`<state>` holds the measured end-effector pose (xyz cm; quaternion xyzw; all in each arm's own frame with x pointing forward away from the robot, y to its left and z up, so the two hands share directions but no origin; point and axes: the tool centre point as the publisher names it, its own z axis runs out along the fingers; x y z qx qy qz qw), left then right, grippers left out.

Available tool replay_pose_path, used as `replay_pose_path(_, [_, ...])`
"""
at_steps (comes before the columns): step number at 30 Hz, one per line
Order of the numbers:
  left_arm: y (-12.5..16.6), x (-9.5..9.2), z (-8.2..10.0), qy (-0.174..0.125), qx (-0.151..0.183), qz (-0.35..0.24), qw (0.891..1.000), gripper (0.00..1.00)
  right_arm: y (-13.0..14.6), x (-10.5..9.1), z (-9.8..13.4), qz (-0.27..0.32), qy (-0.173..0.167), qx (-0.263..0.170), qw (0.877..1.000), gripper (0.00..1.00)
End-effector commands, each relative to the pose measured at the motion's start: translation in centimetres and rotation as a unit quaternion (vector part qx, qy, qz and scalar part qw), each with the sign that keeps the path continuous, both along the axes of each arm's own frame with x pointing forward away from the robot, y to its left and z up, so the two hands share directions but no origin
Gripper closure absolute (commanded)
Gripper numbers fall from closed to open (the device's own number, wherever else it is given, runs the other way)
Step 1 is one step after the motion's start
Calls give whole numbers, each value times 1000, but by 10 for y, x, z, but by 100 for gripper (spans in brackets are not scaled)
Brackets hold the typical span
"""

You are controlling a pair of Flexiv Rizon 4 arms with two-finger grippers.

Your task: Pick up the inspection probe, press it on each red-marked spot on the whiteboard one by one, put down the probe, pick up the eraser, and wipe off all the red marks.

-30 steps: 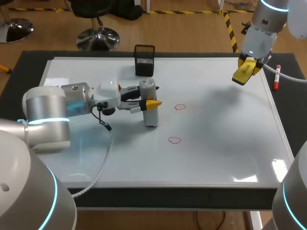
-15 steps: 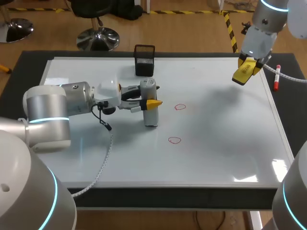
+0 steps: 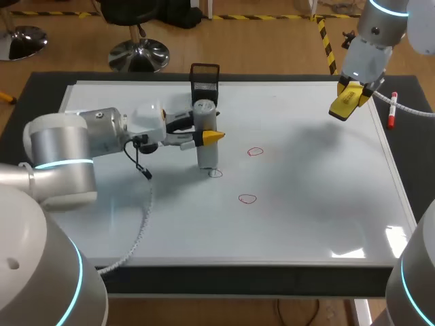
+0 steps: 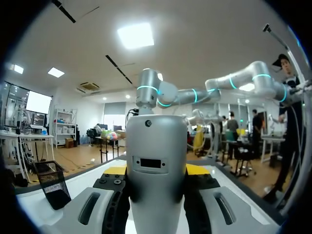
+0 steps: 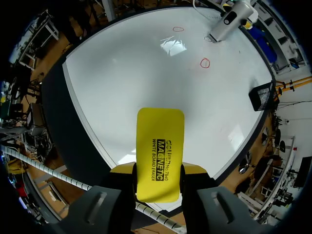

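My left gripper (image 3: pixel 206 133) is shut on the grey inspection probe (image 3: pixel 206 156), which stands upright with its foot just above the whiteboard (image 3: pixel 306 204). In the left wrist view the probe (image 4: pixel 156 146) fills the space between the fingers of that gripper (image 4: pixel 156 171). A faint circled mark (image 3: pixel 215 174) lies under the probe's foot. Two red marks (image 3: pixel 255 151) (image 3: pixel 247 199) sit to its right. My right gripper (image 3: pixel 348 95) hangs over the board's far right corner, shut on the yellow eraser (image 3: pixel 340 109). The right wrist view shows the eraser (image 5: pixel 160 141) between the fingers, with the probe (image 5: pixel 229 22) far ahead.
A black mesh basket (image 3: pixel 204 80) stands at the board's back edge, just behind the probe. A red marker pen (image 3: pixel 392 114) lies off the board's right edge. A white cable trails from my left arm across the board's left part (image 3: pixel 143 224).
My left arm has lifted the probe and drawn it slightly back and left, uncovering a circled mark where it stood. The right arm with the eraser has not moved.
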<state>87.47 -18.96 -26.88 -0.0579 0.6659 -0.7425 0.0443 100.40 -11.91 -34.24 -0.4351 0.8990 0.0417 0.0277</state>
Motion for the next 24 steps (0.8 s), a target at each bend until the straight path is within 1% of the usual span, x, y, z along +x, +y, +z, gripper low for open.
replay_pose_path(1, [14,2,17,-2,20,10,1000,100,-1,0,1,1,0,-2,1000,100])
replay_pose_path(3, [19,7,19,-6,27,16,1000,100,-1,0,1,1,0,-2,1000,100])
replay_pose_path(8, [44,23,29,-16,33,41,998,100,-1,0,1,1,0,-2,1000,100])
replay_pose_path(12, [70,36,36,-22,32,76,996,100,-1,0,1,1,0,-2,1000,100])
replay_pose_path(18, [103,54,48,-31,40,114,992,100,-1,0,1,1,0,-2,1000,100])
replay_pose_path(24, [127,68,50,-30,46,137,989,100,-1,0,1,1,0,-2,1000,100])
